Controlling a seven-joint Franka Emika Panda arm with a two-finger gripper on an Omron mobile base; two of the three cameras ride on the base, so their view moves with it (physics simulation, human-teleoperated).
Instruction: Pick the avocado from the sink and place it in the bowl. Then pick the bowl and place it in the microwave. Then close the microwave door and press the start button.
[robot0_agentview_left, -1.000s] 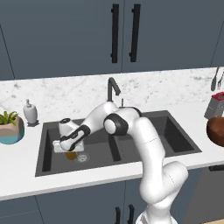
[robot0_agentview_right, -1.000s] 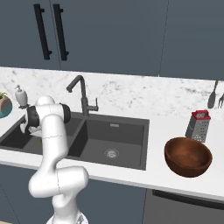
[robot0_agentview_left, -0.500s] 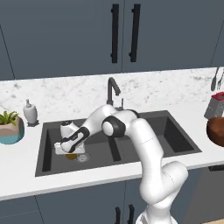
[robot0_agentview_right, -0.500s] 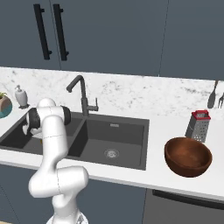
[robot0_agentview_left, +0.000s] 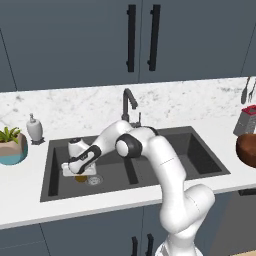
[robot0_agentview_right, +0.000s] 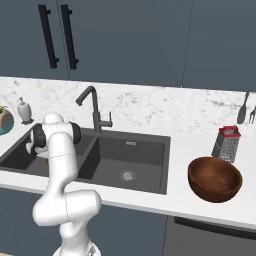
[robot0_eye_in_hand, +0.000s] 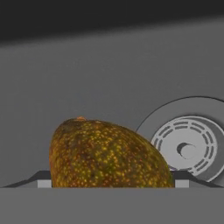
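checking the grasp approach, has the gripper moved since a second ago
Yes. In the left base view the gripper has sunk lower into the sink, closing on the avocado beside the drain.

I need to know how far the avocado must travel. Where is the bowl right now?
The bowl sits on the counter to the right of the sink, just in front of the metal grater.

No text, label, brand, number or sign can be read on anything shown in these views.
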